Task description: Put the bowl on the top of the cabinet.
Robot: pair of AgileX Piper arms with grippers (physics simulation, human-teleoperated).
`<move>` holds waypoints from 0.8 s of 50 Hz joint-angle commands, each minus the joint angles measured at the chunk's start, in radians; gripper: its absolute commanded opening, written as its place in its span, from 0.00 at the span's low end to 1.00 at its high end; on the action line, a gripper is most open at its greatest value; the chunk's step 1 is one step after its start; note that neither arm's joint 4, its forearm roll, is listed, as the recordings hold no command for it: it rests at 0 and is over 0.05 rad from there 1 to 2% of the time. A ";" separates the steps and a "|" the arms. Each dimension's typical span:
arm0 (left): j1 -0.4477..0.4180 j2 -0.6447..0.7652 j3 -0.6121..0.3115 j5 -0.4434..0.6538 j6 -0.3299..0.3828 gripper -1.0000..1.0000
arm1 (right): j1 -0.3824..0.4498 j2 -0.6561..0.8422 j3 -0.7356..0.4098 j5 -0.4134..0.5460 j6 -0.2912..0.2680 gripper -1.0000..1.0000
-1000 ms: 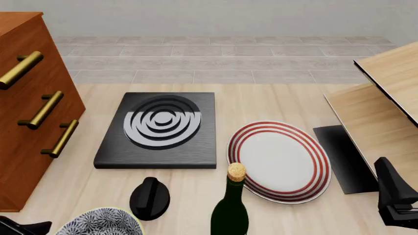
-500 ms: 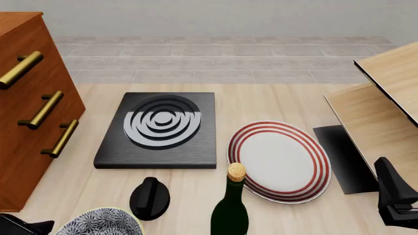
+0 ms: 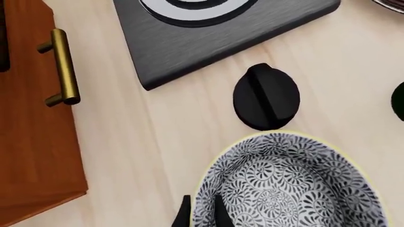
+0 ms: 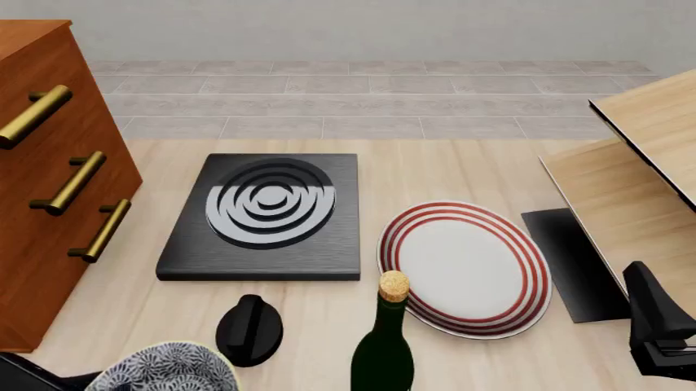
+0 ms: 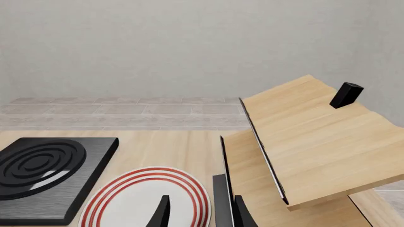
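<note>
Left gripper (image 3: 200, 213) pinching the bowl's (image 4: 174, 371) rim, one finger (image 3: 183, 215) outside the wall and one inside, at the lower left of the front view. Bowl tilted there, near the frame's bottom edge. Right gripper (image 5: 200, 213) parted with nothing between the fingers, hanging at the lower right well to the right of the plate. Just beside the bowl, a black knob (image 4: 249, 329); next right, a corked green bottle (image 4: 384, 346). Behind those, a black stove slab (image 4: 266, 216). Cabinet (image 4: 49, 183) along the left edge; pale boards (image 4: 636, 175) at the right.
</note>
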 commanded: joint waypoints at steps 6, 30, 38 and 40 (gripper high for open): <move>-0.009 -0.046 -0.080 0.054 0.007 0.00 | 0.000 0.000 0.000 0.000 0.000 1.00; -0.057 -0.108 -0.360 0.204 -0.049 0.00 | 0.000 0.000 0.000 0.000 0.000 1.00; -0.035 -0.080 -0.437 0.191 -0.077 0.00 | 0.000 0.000 0.000 0.000 0.000 1.00; -0.032 -0.063 -0.451 0.188 -0.101 0.00 | 0.000 0.000 0.000 0.000 0.000 1.00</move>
